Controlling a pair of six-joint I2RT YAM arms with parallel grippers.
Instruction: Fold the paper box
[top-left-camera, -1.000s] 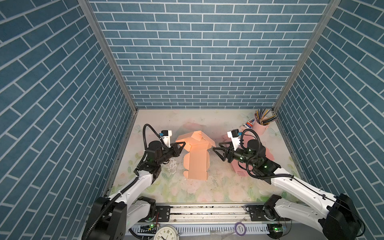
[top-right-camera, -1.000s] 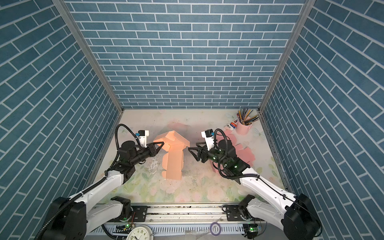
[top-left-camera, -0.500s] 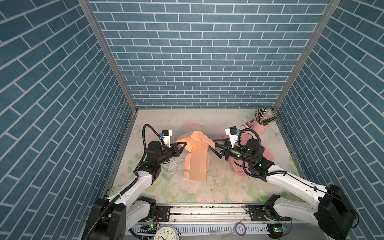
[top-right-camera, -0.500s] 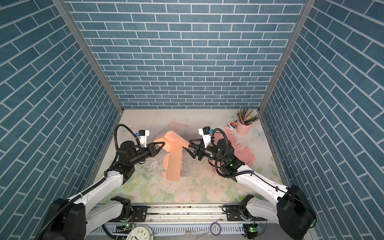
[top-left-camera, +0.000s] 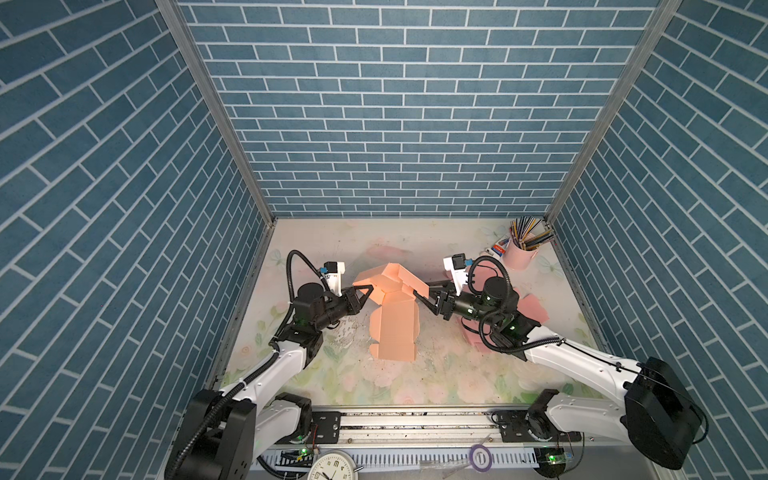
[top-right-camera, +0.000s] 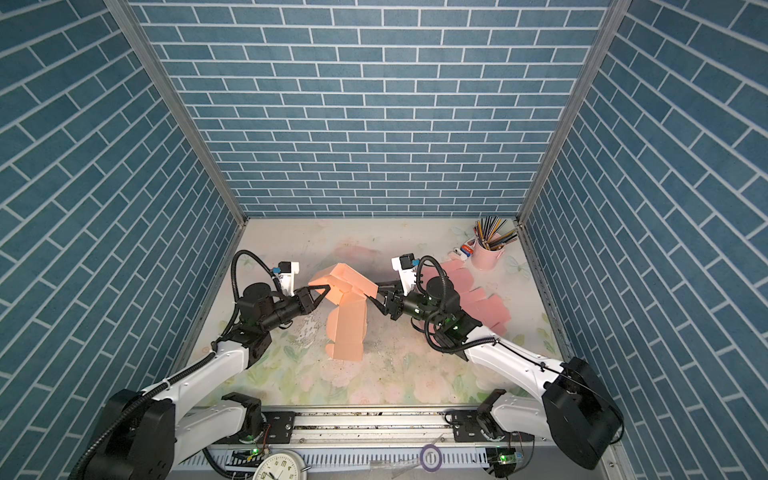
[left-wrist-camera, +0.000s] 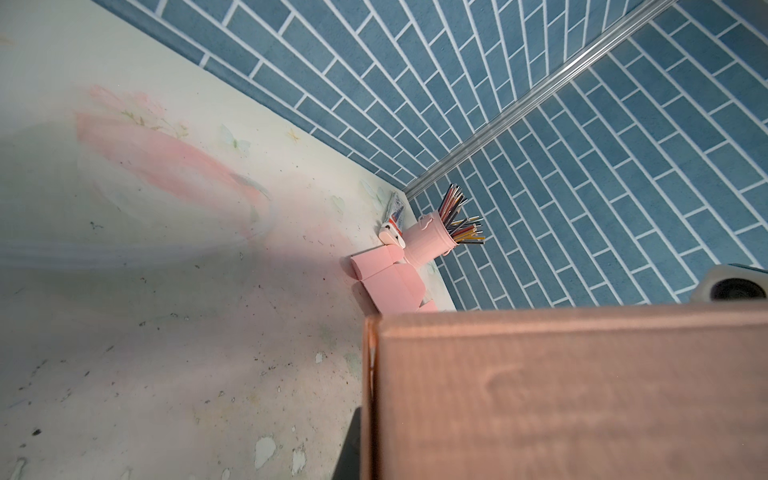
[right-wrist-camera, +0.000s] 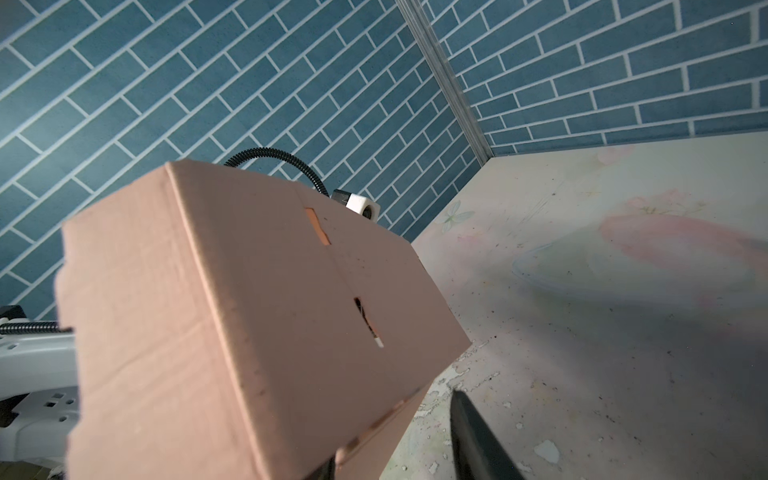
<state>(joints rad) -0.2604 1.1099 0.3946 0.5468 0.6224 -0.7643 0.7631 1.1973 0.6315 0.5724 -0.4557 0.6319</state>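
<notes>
Mid-table: one paper box (top-left-camera: 395, 332); left claw (top-left-camera: 370, 290) pinching it, right claw (top-left-camera: 424, 296) parted.

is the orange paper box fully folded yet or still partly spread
Partly folded: the paper box has its far end raised into walls in both top views, while its long near panel is spread out, unfolded.

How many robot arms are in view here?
2. The left arm reaches the orange paper box from its left; the right arm reaches it from its right. None seem hidden.
</notes>
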